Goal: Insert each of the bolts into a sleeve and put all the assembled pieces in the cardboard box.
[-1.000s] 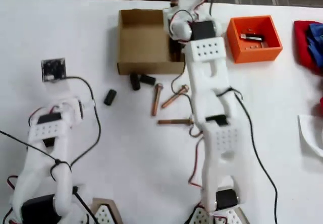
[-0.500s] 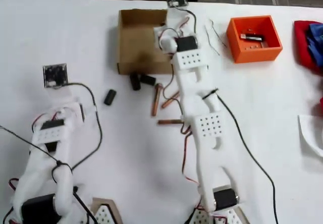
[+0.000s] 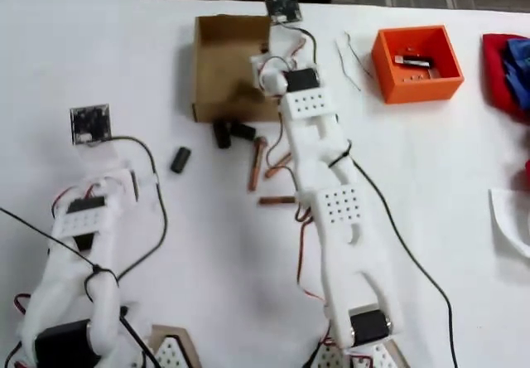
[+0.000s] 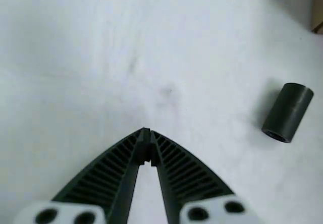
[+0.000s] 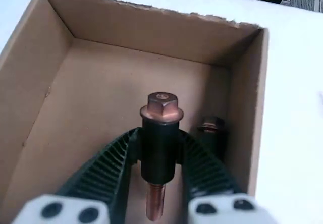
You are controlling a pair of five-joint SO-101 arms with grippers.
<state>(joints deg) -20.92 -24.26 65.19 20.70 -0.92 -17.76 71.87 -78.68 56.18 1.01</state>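
My right gripper [image 5: 160, 137] is shut on an assembled piece [image 5: 160, 133], a copper bolt in a black sleeve, held head-up over the open cardboard box [image 5: 151, 32]. A second assembled piece [image 5: 212, 133] lies in the box by its wall. In the high view the right arm stretches to the box [image 3: 219, 61]. Three loose bolts [image 3: 257, 162] [image 3: 279, 166] [image 3: 277, 200] and three loose sleeves [image 3: 221, 133] [image 3: 243, 131] [image 3: 180, 160] lie on the table in front of the box. My left gripper [image 4: 146, 135] is shut and empty above the table, apart from one sleeve [image 4: 287, 113].
An orange bin [image 3: 416, 63] with small parts stands to the right of the box. Red and blue cloth [image 3: 507, 61] and a white object [image 3: 509, 219] lie at the right edge. Cables trail beside both arms on the white table [image 3: 207, 260].
The right arm has swung left from the box's right edge to over the box's inside, carrying the assembled piece. The left arm has hardly moved.
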